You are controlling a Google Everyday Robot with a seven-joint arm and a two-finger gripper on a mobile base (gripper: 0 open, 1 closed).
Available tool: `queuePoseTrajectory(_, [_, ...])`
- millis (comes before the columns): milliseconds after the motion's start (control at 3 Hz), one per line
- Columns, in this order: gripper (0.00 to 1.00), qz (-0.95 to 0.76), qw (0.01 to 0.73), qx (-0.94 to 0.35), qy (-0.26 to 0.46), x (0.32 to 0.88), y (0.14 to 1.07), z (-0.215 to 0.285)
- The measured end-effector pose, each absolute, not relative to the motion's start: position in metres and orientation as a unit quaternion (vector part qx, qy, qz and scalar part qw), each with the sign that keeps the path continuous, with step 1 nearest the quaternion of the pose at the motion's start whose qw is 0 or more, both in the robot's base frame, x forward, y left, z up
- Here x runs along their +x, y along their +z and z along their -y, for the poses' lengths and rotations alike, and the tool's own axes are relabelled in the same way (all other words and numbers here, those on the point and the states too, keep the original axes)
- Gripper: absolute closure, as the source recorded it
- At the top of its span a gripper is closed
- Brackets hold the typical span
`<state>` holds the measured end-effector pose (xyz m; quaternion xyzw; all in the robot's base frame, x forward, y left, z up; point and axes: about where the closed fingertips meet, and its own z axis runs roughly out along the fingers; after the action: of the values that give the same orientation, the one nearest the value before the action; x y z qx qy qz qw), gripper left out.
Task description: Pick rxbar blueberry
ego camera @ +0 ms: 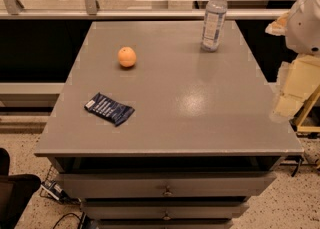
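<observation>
The rxbar blueberry (109, 108) is a flat bar in a dark navy wrapper with white print and a pale end. It lies at the front left of the grey table (200, 123), turned at an angle. My gripper (287, 104) hangs at the table's right edge, on the pale arm (306, 18) that comes in from the upper right. It is far to the right of the bar and touches nothing.
A round orange fruit (127, 56) sits behind the bar at mid left. A clear water bottle (214, 19) stands at the back right. Drawers (165, 185) are below the table's front edge. A rail and glass run behind the table.
</observation>
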<state>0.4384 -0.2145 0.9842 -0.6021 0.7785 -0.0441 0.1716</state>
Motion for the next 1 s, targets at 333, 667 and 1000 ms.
queuePoseTrajectory(333, [0.00,-0.779,0.172,-0.602,-0.044,0.438,0.984,0.214])
queuePoseTrajectory(667, [0.00,-0.787,0.204,-0.582,-0.019,0.445,0.983,0.208])
queuePoseTrajectory(1000, [0.00,-0.789,0.271,-0.550,0.037,0.456,0.971,0.182])
